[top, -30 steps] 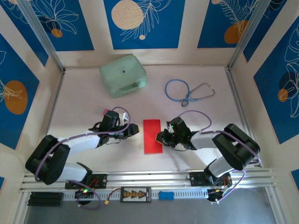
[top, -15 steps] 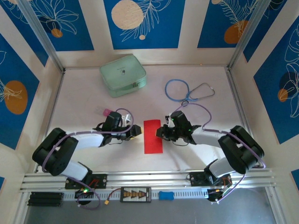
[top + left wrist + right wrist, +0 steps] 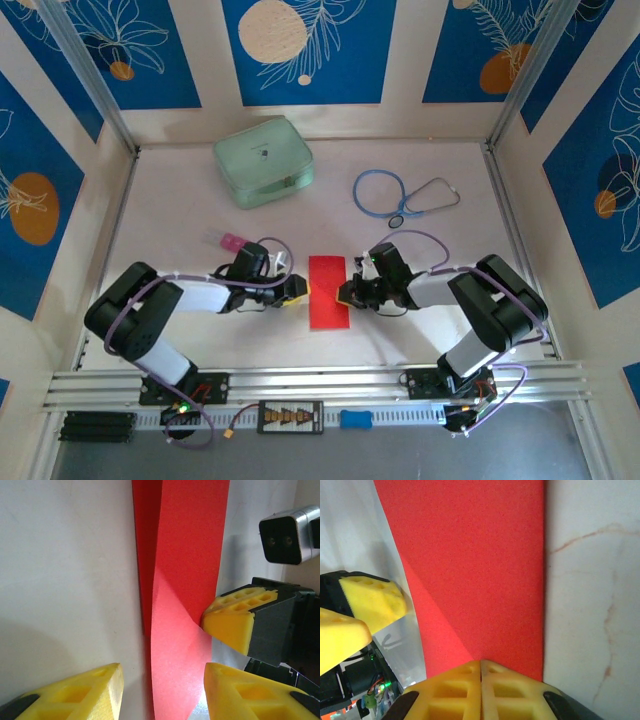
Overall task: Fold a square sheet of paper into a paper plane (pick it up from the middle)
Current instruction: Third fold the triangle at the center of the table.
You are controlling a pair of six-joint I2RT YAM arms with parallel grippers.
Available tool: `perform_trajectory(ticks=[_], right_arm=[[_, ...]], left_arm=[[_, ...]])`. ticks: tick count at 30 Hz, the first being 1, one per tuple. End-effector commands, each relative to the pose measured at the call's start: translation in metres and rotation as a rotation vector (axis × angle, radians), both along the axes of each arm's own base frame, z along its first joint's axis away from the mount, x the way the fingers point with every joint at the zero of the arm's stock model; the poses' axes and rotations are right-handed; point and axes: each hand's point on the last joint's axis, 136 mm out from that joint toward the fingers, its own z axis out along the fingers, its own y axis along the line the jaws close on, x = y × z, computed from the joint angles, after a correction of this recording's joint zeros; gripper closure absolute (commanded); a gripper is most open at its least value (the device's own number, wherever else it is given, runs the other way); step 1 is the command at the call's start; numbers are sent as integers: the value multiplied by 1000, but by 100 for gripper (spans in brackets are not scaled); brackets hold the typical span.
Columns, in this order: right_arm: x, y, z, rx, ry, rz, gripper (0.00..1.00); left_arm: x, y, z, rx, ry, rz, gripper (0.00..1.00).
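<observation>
Item, nearest the arm bases: thin bright red square sheet of paper (image 3: 327, 291), now folded to a narrow oblong, lying flat on the pale desk (image 3: 180, 230) between the two arms, with one diagonal crease raised along it in the wrist views. It has kept its place over the last second. Left pincer (image 3: 297, 290): has crept in from the left and now sits low at the sheet's left edge, jaws released, as wide as a second ago, and straddling that edge without gripping. Right pincer (image 3: 345, 293): at the sheet's right edge, its yellow fingers (image 3: 455, 690) just drawn fully together, tips on the red paper; whether a layer is nipped between them cannot be told. Judged meaning: the right side is pinning or pinching the fold while the left readies the next crease; the dart is far from finished. Further off: small pink object (image 3: 231, 241); blue-and-grey stethoscope (image 3: 404, 203); pale green rounded case (image 3: 263, 161), untouched.
</observation>
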Motion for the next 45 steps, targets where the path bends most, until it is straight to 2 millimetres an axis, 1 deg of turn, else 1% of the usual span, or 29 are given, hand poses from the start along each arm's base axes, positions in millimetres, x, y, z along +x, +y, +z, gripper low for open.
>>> perform_trajectory(ticks=[1, 9, 11, 13, 24, 28, 33, 37, 40, 42, 43, 45], right_arm=[[-18, -13, -24, -61, 70, 9, 91], [-16, -16, -25, -72, 72, -4, 91], [-17, -16, -26, -74, 77, -4, 91], [-17, -16, -28, -76, 81, -6, 91], [-17, -16, -28, -74, 81, -13, 91], [-17, -16, -27, -71, 80, -12, 91], [-15, -16, -25, -71, 73, -16, 90], [-11, -12, -15, -42, 30, -6, 83], [-6, -9, 0, -26, -42, 11, 68], [-3, -9, 15, -36, -126, 23, 59], [-3, -9, 20, -57, -167, 29, 57], [1, -13, 33, -152, -304, 39, 53]], left_arm=[[1, -12, 4, -25, -12, -35, 55], [0, -21, -4, -34, 14, -47, 67], [-1, -23, -6, -39, 23, -48, 68], [-1, -24, -7, -46, 26, -46, 71], [-2, -25, -8, -45, 41, -45, 76], [-2, -26, -8, -43, 40, -46, 80], [-1, -25, -5, -45, 40, -34, 88], [0, -23, 0, -47, 34, -16, 94], [1, -19, 6, -37, 21, 1, 96], [2, -14, 7, -8, 25, 24, 97], [2, -13, 8, -1, 30, 28, 98], [1, -13, 13, 4, 46, 22, 100]])
